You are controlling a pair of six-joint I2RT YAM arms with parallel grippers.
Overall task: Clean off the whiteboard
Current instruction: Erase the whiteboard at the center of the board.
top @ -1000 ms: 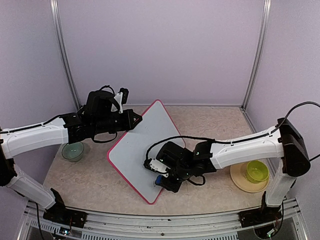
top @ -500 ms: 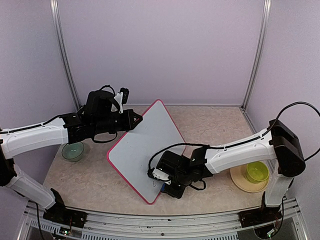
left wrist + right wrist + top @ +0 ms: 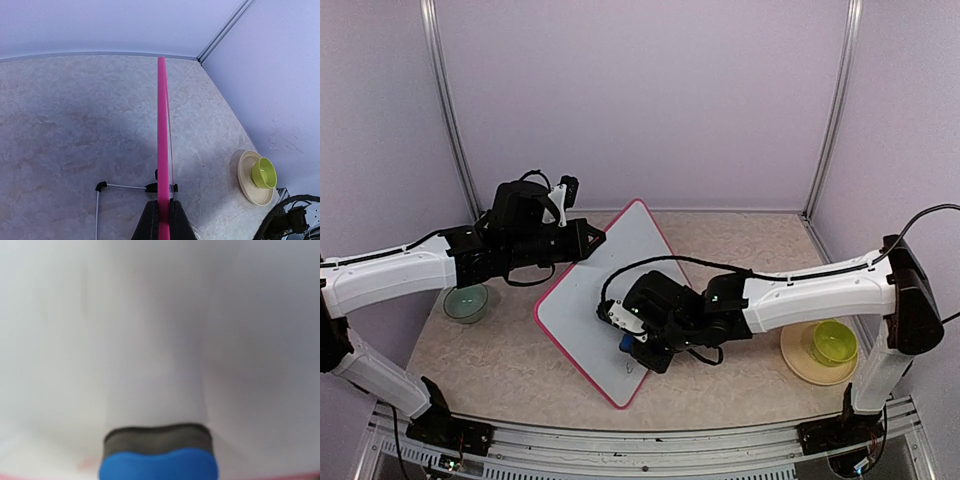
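Note:
The whiteboard (image 3: pixel 592 295), white with a pink rim, stands tilted on the table like a diamond. My left gripper (image 3: pixel 590 241) is shut on its upper left rim. In the left wrist view the rim (image 3: pixel 161 125) runs edge-on between the black fingers (image 3: pixel 150 225). My right gripper (image 3: pixel 636 340) is shut on a blue eraser (image 3: pixel 626 345) and presses it on the board's lower right part. In the right wrist view the eraser (image 3: pixel 159 457) lies dark felt down on the white surface (image 3: pixel 150 315). A small dark mark (image 3: pixel 631 368) shows near the board's near corner.
A clear green bowl (image 3: pixel 466 302) sits left of the board. A yellow-green cup (image 3: pixel 833 343) stands on a beige plate (image 3: pixel 798 362) at the right; both show in the left wrist view (image 3: pixel 264 172). The board's black-footed wire stand (image 3: pixel 102 186) rests behind it.
My right gripper slid the eraser down toward the board's near corner, then back up and to the left. The left arm and the board have not moved.

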